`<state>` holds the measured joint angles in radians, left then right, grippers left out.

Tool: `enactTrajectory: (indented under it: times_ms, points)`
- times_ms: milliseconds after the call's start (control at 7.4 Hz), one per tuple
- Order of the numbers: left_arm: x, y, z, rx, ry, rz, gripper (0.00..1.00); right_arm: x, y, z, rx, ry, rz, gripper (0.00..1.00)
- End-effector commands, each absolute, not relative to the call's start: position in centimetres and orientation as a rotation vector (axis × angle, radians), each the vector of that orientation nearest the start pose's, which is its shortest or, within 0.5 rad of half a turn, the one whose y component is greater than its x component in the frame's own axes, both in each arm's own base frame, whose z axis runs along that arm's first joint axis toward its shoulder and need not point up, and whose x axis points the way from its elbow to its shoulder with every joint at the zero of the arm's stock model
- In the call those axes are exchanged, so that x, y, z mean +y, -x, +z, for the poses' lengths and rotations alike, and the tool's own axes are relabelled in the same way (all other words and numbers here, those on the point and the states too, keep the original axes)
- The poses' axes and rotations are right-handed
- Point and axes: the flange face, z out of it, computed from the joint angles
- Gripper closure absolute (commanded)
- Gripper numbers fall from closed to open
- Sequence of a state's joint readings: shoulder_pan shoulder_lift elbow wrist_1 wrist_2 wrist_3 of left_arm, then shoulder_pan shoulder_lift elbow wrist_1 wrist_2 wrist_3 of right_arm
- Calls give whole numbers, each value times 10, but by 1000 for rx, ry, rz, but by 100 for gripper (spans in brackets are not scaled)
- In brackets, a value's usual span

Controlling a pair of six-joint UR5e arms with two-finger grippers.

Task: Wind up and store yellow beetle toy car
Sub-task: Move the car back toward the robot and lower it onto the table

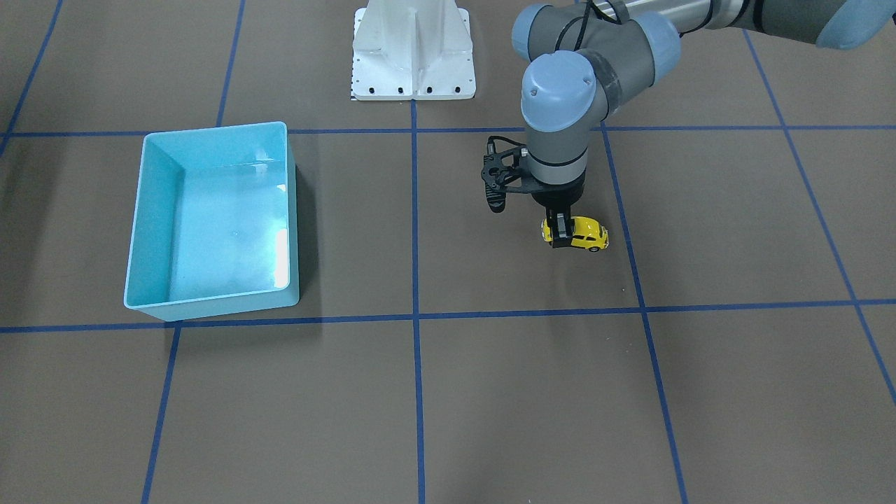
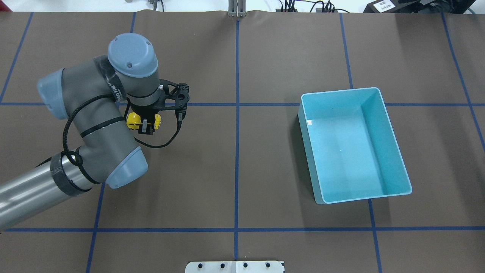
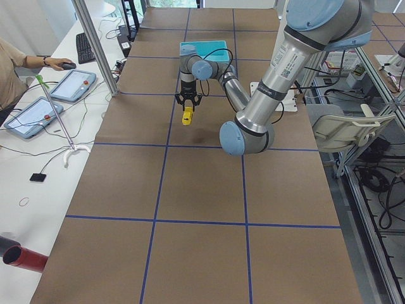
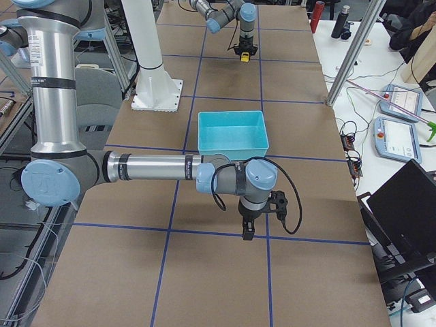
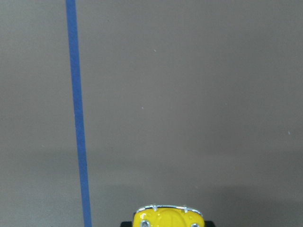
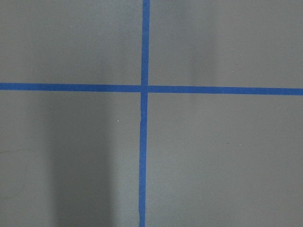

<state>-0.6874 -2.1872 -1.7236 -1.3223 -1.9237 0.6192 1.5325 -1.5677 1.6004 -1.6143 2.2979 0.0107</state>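
The yellow beetle toy car (image 1: 586, 234) is held above the brown table surface, on my left side of the table. My left gripper (image 1: 560, 236) points straight down and is shut on the car across its body. The car also shows in the overhead view (image 2: 132, 120), partly under the wrist, and its rounded end shows at the bottom of the left wrist view (image 5: 168, 217). Its wheels do not touch the mat. The light blue bin (image 1: 157, 210) stands empty on my right side (image 2: 341, 91). My right gripper (image 4: 248, 233) shows only in the exterior right view, near the table's right end; I cannot tell if it is open or shut.
The white robot base plate (image 1: 413, 70) sits at the table's edge between the arms. Blue tape lines (image 6: 143, 142) divide the brown mat into squares. An operator (image 3: 12, 63) and tablets are at a side table beyond the far edge.
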Motion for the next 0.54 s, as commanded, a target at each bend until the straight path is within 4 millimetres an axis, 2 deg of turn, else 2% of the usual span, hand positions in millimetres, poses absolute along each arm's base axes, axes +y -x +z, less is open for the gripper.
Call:
enactTrajectory:
  times_ms: [0,405]
  points:
    - [-491,-443,289,492,-511,1548,89,-494,-48,652,-727,31,-21,0]
    - [-491,-420,343,517,-528,1532,89,-495,-47,651,-727,30,-25,0]
